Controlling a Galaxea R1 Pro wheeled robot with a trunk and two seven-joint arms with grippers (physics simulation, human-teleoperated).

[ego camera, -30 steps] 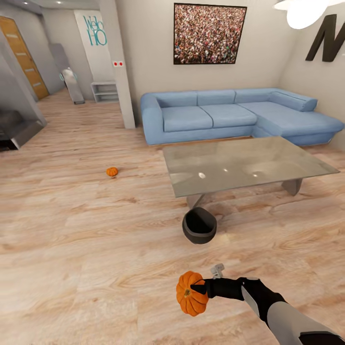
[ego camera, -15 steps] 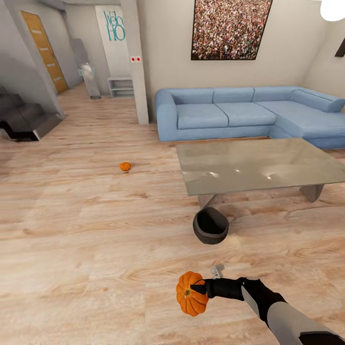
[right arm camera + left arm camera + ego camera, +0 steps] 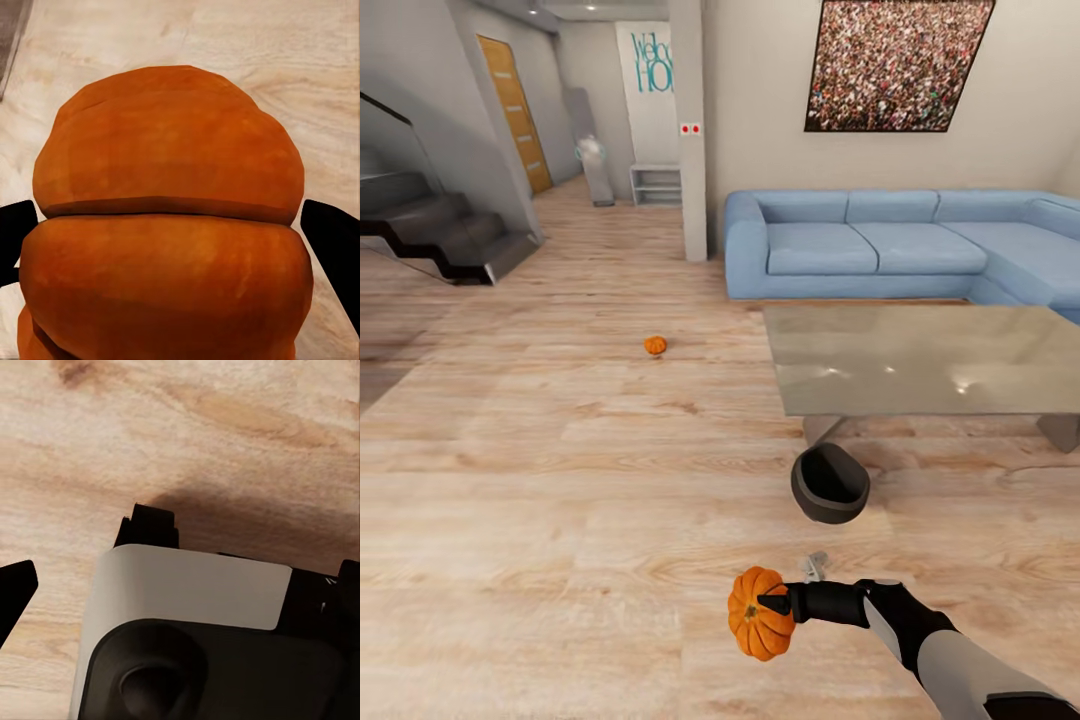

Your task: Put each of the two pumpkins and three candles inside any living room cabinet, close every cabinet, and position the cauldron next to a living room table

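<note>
Right gripper [image 3: 780, 604] is clamped on a pumpkin [image 3: 758, 612], fingers pressed to both sides of it, holding it off the wood floor [image 3: 540, 520] low in the head view, w/ the black-and-grey right arm [image 3: 940, 650] reaching in from the lower right corner. In the right wrist view the held pumpkin [image 3: 169, 225] sits btwn the two dark fingertips [image 3: 330, 232], ribs bulging, floor behind it. Left gripper [image 3: 15, 592]: one dark fingertip shows at the edge of the left wrist view, above the floor, beside a white-and-black part of the robot's body [image 3: 195, 637]; can't tell whether its jaws are apart or together.

A second pumpkin [image 3: 655, 345] lies on the floor further out, well apart from the held one, in open space left of the table. Glass-topped table [image 3: 920, 360] stands right of centre; the black cauldron [image 3: 830, 484] rests on the floor just beside the table's near-left corner, tipped so its open mouth faces up and toward the camera. Blue sectional sofa [image 3: 860, 245] runs along the wall behind the table's far edge, w/ a framed crowd picture [image 3: 900, 65] above it. Far left: dark staircase [image 3: 440, 230], wooden door [image 3: 515, 115], and a hallway w/ a small white shelf [image 3: 657, 185].
</note>
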